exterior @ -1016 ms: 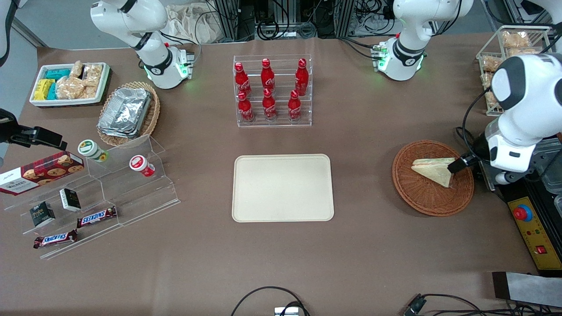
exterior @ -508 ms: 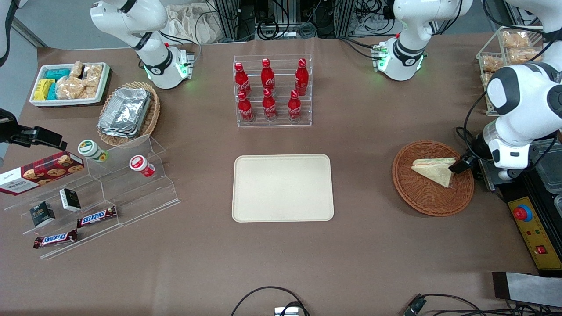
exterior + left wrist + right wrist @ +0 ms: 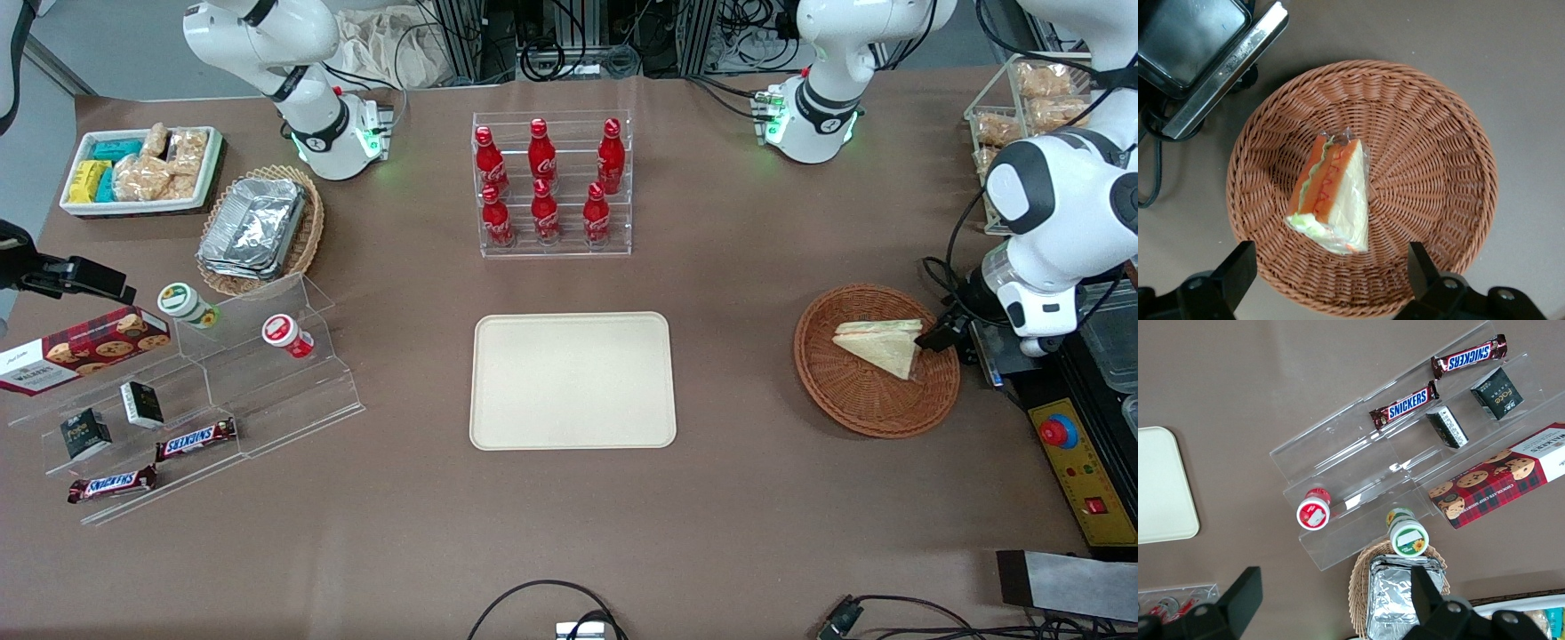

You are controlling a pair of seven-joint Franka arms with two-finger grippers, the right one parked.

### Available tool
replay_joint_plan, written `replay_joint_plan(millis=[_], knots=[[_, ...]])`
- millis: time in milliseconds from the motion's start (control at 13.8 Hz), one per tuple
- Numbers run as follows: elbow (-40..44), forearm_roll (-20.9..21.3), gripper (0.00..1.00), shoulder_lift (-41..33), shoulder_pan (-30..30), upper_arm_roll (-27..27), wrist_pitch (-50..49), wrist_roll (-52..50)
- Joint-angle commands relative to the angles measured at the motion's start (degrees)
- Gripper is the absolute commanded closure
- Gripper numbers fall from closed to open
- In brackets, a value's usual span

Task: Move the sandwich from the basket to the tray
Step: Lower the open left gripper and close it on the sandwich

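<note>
Your gripper [image 3: 1328,280], fingers spread wide and holding nothing, has moved down toward the sandwich [image 3: 1330,196] and now hovers above it, so the wedge still lies untouched in the basket [image 3: 876,360], well apart from the bare tray [image 3: 573,380], and you have yet to descend further and grasp

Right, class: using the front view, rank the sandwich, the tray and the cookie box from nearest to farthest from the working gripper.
The open gripper hovers at the basket's rim.
1. Sandwich, in the basket beside the gripper.
2. Tray, mid-table.
3. Cookie box, at the parked arm's end.
</note>
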Motion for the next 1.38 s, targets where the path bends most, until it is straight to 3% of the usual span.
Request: replay_joint_plan(millis=[0,580,1306], knots=[[-4.4,-2.4,0.00,-1.0,0.4,-0.3,5.9,-1.4],[-8.0,-4.3,0.00,3.3,0.1,-0.3,16.1,-2.8],[-8.4,-6.8,0.00,7.8,-2.4,-0.7,22.2,-3.3]])
